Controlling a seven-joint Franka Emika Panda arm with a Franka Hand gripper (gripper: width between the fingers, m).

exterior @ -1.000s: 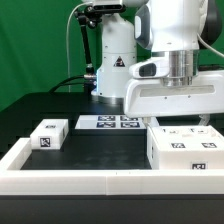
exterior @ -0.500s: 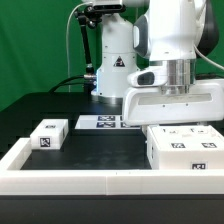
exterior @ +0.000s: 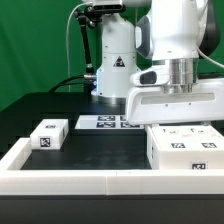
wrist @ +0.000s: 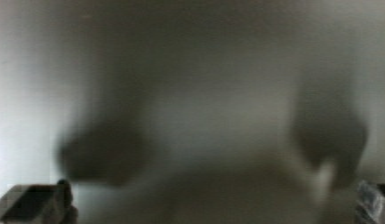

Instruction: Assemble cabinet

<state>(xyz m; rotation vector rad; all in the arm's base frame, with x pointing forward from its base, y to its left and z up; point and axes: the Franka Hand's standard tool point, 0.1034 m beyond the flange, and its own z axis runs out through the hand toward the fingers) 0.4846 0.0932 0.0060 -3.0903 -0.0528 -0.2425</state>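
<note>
The cabinet's large white box body (exterior: 185, 148) with black-and-white tags lies at the exterior view's right. My gripper (exterior: 178, 122) hangs straight down just behind it, and the box hides the fingertips there. In the wrist view the gripper (wrist: 207, 205) has its two dark fingertips (wrist: 38, 203) at the far edges of the picture, wide apart. Only a blurred pale surface lies very close between them, and nothing is held. A small white tagged block (exterior: 48, 134) lies on the black table at the exterior view's left.
The marker board (exterior: 108, 122) lies flat at the back middle, in front of the robot's base (exterior: 112, 60). A long white rail (exterior: 90, 181) runs along the table's front, with a side piece (exterior: 15, 152) at the left. A green backdrop stands behind.
The gripper has sunk a little behind the box between one second ago and half a second ago, then shifted slightly to the right. The parts on the table have not moved.
</note>
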